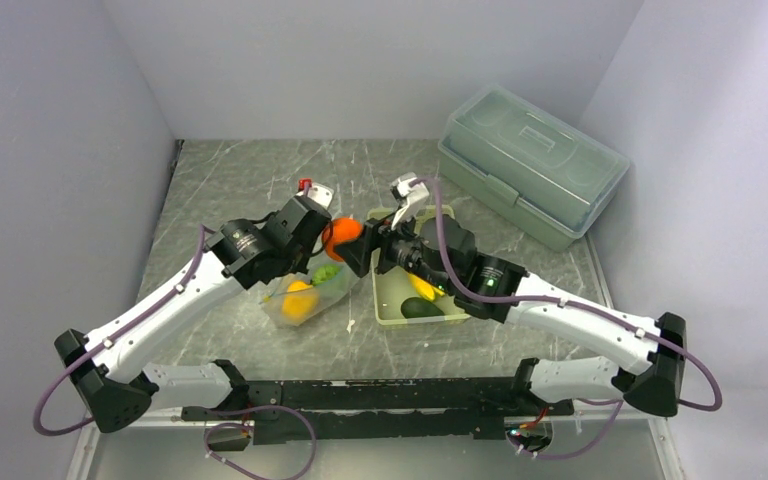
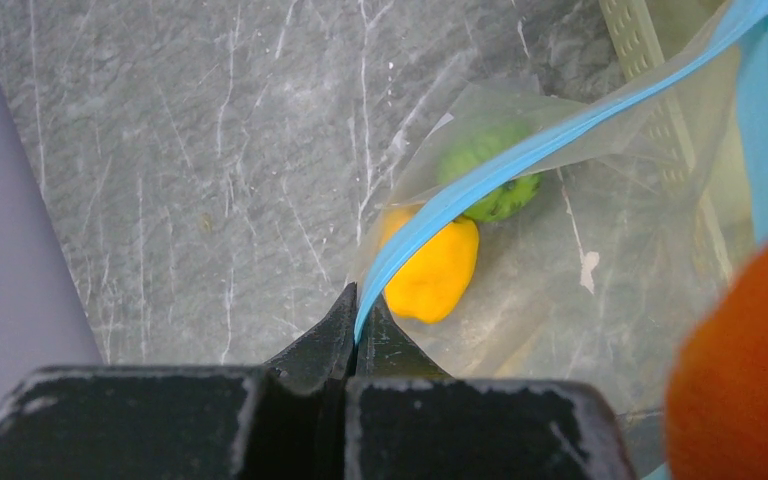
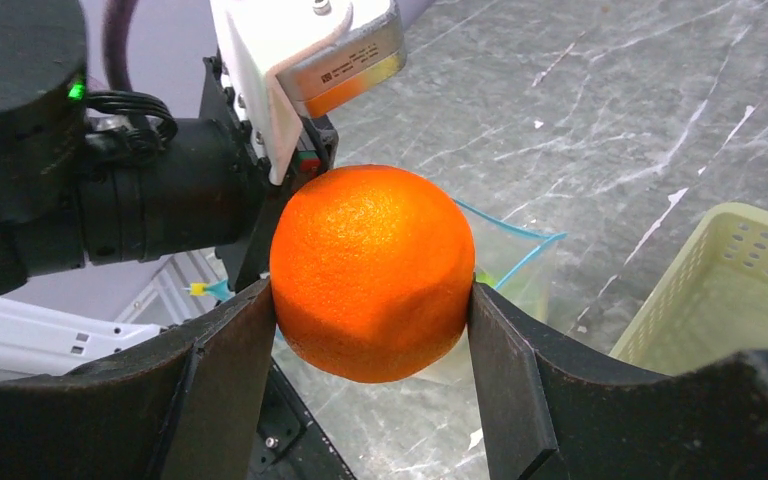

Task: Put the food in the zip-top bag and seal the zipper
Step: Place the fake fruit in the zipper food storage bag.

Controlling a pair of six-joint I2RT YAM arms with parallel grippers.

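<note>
The clear zip-top bag lies left of the pale green basket, its mouth held up. Inside it are a yellow-orange pepper and a bumpy green fruit. My left gripper is shut on the light blue zipper at the bag's mouth edge. My right gripper is shut on the orange ball and holds it in the air above the bag's mouth, close to the left wrist; the ball also shows in the top view. A dark green avocado and yellow bananas lie in the basket.
A large translucent lidded box stands at the back right. Grey walls close in the marble table on three sides. The two wrists are nearly touching over the bag.
</note>
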